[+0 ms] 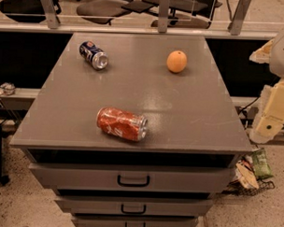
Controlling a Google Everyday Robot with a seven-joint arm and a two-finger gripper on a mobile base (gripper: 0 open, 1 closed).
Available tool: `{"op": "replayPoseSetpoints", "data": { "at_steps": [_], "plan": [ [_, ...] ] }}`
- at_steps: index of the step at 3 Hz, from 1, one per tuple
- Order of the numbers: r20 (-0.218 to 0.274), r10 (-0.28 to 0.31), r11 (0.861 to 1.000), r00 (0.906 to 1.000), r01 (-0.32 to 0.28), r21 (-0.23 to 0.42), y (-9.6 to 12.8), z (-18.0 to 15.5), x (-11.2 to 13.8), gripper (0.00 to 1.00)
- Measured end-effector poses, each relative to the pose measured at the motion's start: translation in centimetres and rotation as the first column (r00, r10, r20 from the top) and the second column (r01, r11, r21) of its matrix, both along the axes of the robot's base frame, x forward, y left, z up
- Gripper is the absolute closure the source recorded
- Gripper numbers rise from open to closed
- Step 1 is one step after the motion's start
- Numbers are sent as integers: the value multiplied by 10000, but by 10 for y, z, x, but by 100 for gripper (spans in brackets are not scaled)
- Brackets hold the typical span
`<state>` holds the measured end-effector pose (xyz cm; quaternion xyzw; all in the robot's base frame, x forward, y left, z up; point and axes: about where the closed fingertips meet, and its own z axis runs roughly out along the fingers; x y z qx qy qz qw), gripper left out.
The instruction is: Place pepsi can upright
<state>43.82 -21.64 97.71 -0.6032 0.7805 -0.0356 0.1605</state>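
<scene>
Grey counter topped a stack of drawers. Pepsi can lay on its side at the far left, silver top facing front-right. Red can lay on its side near the front edge. Orange sat far right. Claw hung off the counter's right side, well apart from both cans; it was open.

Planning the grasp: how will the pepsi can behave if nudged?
Lying on its side, the pepsi can will probably roll. Its shiny metal may slip, and the walls likely dent. The claw hangs beside the table, apart from it.
</scene>
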Motion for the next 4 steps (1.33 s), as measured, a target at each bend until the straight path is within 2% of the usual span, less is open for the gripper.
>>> {"op": "replayPoseSetpoints", "data": {
  "at_steps": [2, 3, 4],
  "plan": [
    [126, 123, 9998, 9998, -125, 133, 3, 2, 5, 0],
    [459, 574, 9950, 9973, -609, 797, 28, -4, 44, 0],
    [853, 738, 9807, 9936, -879, 1749, 64, -15, 104, 0]
  ]
}}
